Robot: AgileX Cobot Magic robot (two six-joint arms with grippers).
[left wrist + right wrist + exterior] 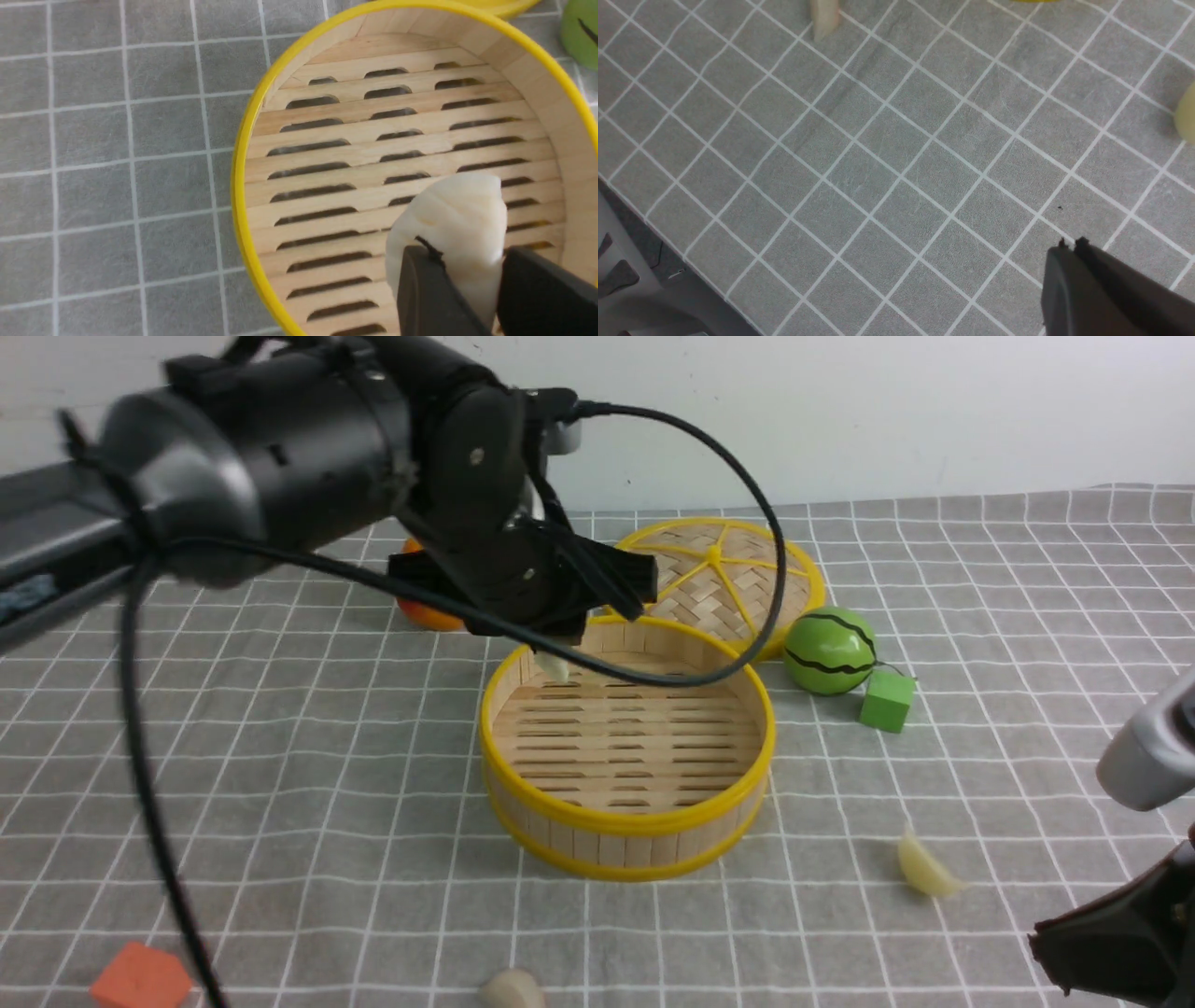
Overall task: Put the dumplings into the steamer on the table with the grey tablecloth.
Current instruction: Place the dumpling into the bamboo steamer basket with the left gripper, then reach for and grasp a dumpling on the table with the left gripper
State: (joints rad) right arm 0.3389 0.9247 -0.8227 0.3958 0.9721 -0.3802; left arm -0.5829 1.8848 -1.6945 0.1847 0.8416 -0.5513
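The steamer (625, 821) stands mid-table on the grey tablecloth (980, 663), its slatted floor bare. My left gripper (557, 658) hangs over its far-left rim, shut on a white dumpling (553, 665). In the left wrist view the dumpling (455, 219) sits between the two black fingers (420, 289) above the steamer floor (373, 140). A pale-yellow dumpling (924, 870) lies to the right of the steamer, another dumpling (512, 989) at the front edge. My right gripper (1071, 245) is shut and empty, raised at the front right; in the right wrist view a dumpling (824, 16) and another dumpling (1186, 116) show at the edges.
The flat woven lid (738, 569) lies behind the steamer. A green melon ball (829, 651) and a green cube (887, 700) stand to its right. An orange fruit (425, 607) sits behind my left arm. An orange block (140, 980) lies front left.
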